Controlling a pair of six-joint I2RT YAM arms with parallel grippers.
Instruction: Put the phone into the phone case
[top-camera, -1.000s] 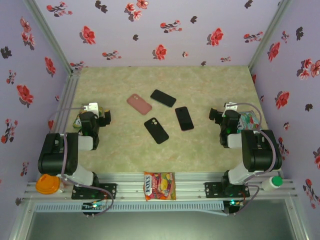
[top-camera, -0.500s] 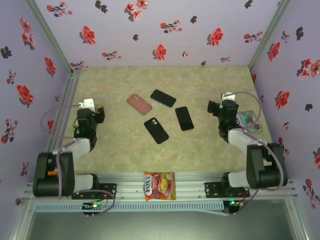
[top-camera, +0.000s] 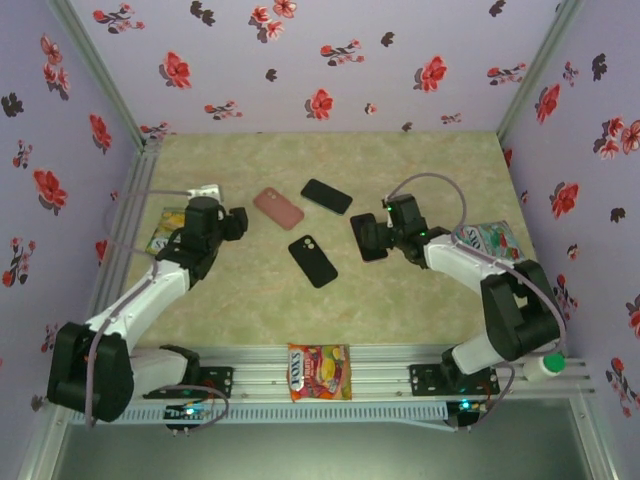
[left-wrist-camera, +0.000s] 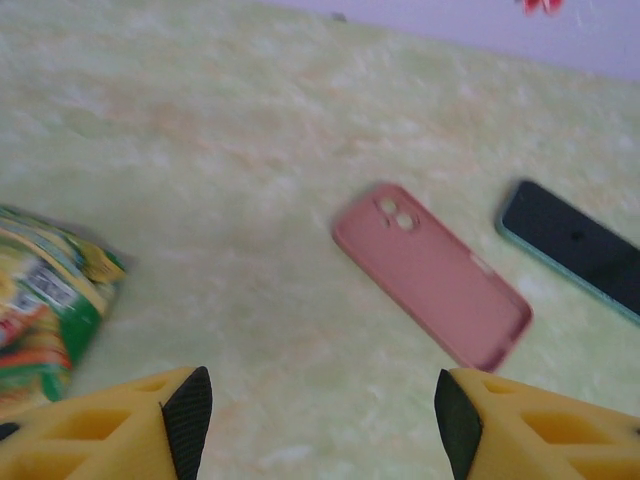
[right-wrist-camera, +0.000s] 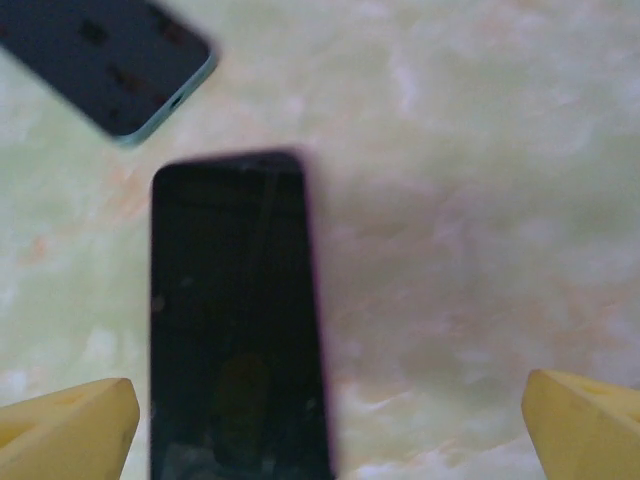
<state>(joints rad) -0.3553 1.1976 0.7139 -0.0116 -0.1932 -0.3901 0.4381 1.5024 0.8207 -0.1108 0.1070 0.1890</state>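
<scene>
Top external view: my left pincer (top-camera: 237, 221) hangs over the surface (top-camera: 250, 300) just left of the pink phone case (top-camera: 278, 208). My right pincer (top-camera: 362, 236) sits above the black phone (top-camera: 374, 252). A teal-edged phone (top-camera: 327, 196) lies farther back, and a black phone case showing its camera cutouts (top-camera: 313, 261) lies nearer.

Left wrist view: my left pincer (left-wrist-camera: 320, 420) has its fingertips (left-wrist-camera: 190, 412) apart with nothing between them. The pink phone case (left-wrist-camera: 430, 272) lies flat ahead, the teal-edged phone (left-wrist-camera: 575, 248) to its right, and a snack packet (left-wrist-camera: 45, 300) at the left.

Right wrist view: my right pincer (right-wrist-camera: 330, 430) is spread wide, its fingertips (right-wrist-camera: 70, 422) clear of the black phone (right-wrist-camera: 235, 320), which lies screen up toward the left finger. The teal-edged phone (right-wrist-camera: 110, 60) is beyond it.
</scene>
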